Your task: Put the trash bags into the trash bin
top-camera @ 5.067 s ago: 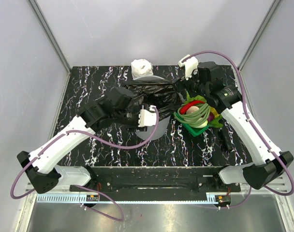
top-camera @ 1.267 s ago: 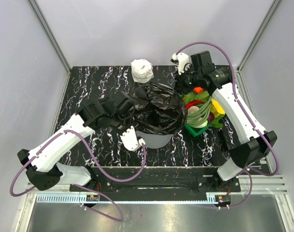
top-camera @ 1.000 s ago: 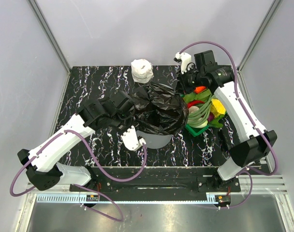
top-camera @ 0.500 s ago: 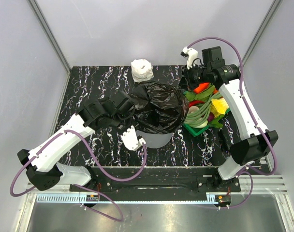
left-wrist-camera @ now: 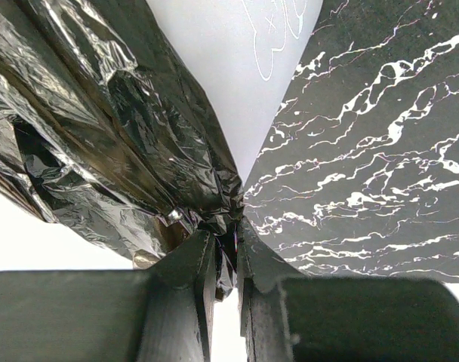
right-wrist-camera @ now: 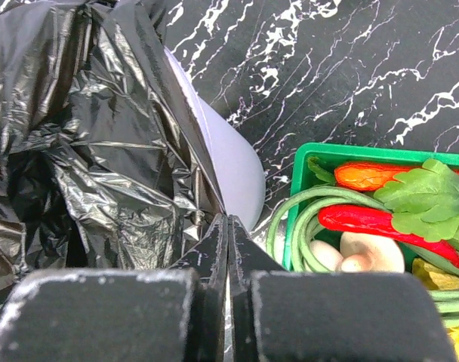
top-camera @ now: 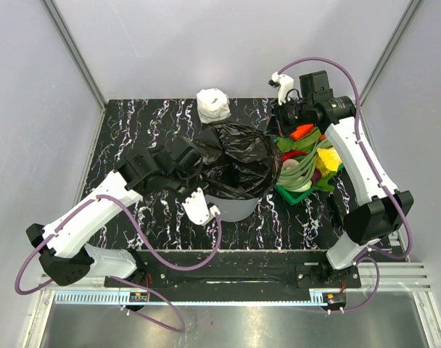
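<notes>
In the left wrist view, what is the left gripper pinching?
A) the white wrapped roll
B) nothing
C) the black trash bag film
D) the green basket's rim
C: the left wrist view shows the left gripper closed on a bunched fold of the trash bag.

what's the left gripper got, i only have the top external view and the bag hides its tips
Observer: The left gripper is pinching a fold of the trash bag.
Operator: and the right gripper
Observer: The right gripper is shut, with the bag's edge between its tips.
Operator: any bin wall bare on that side
Observer: Yes, bare grey wall of the trash bin shows beside the bag's edge.
</notes>
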### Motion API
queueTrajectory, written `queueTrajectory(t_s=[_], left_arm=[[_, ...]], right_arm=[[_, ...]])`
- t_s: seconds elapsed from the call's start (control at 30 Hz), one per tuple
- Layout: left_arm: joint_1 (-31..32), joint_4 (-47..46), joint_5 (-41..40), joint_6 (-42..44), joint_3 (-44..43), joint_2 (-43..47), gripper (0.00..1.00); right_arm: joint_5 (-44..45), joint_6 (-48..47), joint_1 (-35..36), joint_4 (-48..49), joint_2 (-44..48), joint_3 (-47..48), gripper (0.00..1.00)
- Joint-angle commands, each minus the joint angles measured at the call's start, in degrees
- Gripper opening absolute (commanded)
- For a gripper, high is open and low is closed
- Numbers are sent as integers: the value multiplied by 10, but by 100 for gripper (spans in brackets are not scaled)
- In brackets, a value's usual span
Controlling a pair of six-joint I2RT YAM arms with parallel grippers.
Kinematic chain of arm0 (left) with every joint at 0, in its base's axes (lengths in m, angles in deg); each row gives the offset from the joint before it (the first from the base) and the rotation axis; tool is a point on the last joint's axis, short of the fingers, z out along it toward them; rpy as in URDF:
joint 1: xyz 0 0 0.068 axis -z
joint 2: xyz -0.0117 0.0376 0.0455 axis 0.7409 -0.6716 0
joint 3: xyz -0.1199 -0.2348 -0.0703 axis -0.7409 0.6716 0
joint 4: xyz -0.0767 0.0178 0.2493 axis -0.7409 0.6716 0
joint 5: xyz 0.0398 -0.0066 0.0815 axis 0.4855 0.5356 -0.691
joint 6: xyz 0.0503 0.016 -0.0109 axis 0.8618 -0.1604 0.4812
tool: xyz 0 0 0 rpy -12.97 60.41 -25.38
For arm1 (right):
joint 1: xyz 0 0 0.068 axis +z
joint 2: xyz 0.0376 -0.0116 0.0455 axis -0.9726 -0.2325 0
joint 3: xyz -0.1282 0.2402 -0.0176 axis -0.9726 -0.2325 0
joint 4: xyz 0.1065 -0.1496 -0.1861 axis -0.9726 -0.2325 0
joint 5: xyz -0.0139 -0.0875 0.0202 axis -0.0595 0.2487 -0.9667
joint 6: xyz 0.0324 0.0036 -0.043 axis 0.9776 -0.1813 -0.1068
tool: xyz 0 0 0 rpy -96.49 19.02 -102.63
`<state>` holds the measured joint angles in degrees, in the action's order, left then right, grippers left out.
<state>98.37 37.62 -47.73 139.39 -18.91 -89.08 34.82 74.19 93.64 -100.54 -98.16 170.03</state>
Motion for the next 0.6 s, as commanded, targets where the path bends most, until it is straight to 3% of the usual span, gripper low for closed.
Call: queueTrajectory(t_s=[0.0,0.13,0.33,0.57], left_arm=[[0,-2,-3,-23,-15,5,13],[0,-15,-3,-34,-23,12,20],[1,-44,2,-69,-31,18,38],[1,-55,24,-96,-51,22,48]], right_arm=[[20,-11,-3,31,1,-7,0],[24,-12,-3,34,-4,-9,0],[18,-8,-4,46,-5,-24,0],[17,-7,-4,50,-5,-29,0]])
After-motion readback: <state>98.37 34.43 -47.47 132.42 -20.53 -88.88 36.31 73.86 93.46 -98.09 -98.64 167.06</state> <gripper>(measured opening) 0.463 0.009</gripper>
